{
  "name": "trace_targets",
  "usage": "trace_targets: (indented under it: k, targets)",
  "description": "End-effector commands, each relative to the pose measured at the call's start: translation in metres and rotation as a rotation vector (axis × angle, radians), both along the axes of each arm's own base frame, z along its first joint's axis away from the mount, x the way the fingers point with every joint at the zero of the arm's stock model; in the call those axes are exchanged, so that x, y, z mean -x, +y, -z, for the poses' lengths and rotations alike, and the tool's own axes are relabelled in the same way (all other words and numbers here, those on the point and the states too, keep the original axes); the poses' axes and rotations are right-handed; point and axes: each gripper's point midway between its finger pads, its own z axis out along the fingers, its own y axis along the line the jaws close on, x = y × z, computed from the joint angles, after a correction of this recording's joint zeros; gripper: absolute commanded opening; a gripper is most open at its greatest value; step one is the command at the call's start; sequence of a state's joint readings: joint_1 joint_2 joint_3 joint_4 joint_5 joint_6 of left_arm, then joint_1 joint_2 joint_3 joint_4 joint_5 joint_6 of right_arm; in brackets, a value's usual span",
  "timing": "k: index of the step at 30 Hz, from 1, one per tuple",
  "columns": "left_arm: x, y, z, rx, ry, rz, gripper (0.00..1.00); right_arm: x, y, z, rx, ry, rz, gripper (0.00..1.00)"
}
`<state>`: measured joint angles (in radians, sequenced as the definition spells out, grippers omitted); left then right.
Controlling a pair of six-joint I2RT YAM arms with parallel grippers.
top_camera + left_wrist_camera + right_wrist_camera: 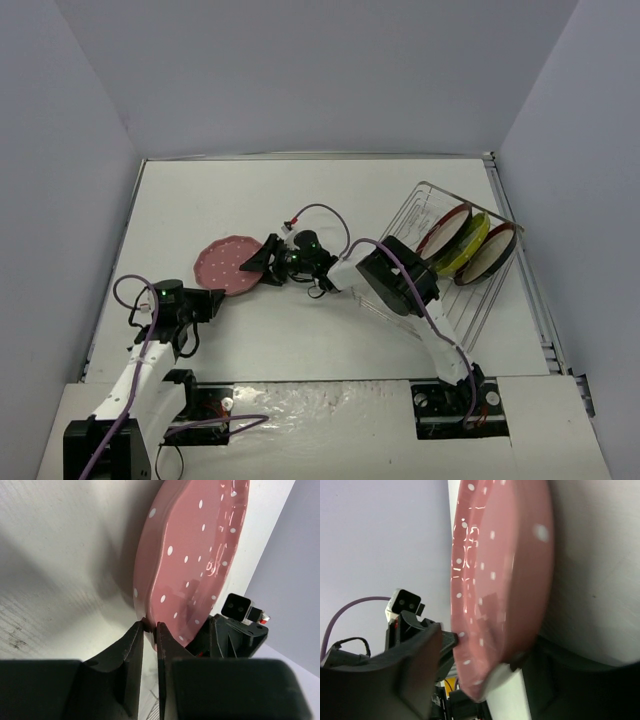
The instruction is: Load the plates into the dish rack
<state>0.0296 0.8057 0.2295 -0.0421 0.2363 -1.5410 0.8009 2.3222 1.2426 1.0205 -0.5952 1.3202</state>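
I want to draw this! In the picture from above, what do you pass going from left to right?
pink plate → right gripper → dark-red-rimmed plate → yellow-green plate → second dark-red-rimmed plate, the last three standing in the dish rack.

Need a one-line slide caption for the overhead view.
Left hand pinches the rim of the pink plate, right hand straddles its rack-side edge; three plates stand in the dish rack.

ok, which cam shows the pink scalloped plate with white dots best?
Top external: the pink scalloped plate shows almost its full outline there, covered only at two edges. Left wrist shows just part of it close up, its rim pinched at the tips of the left gripper. Right wrist shows it edge-on and blurred, between the fingers of the right gripper.
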Motion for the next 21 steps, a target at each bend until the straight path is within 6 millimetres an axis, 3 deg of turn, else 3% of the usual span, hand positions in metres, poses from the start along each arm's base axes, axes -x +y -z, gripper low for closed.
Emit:
trace_targets:
  k: [1,9,14,21]
  targets:
    - [-0.029,-0.007,-0.068,0.047,-0.249,0.023,0.00,-0.003,0.008,-0.031,-0.113,-0.068,0.019,0.41]
    - [-0.026,-0.009,-0.069,0.061,-0.247,0.031,0.00,-0.002,0.016,-0.031,-0.112,-0.072,0.013,0.21]
    - [-0.023,-0.011,-0.078,0.053,-0.270,0.048,0.00,-0.005,0.026,-0.034,-0.036,-0.147,-0.015,0.00]
    - [-0.019,-0.011,-0.078,0.019,-0.256,0.074,0.00,-0.014,0.027,-0.043,0.148,-0.278,-0.015,0.00]
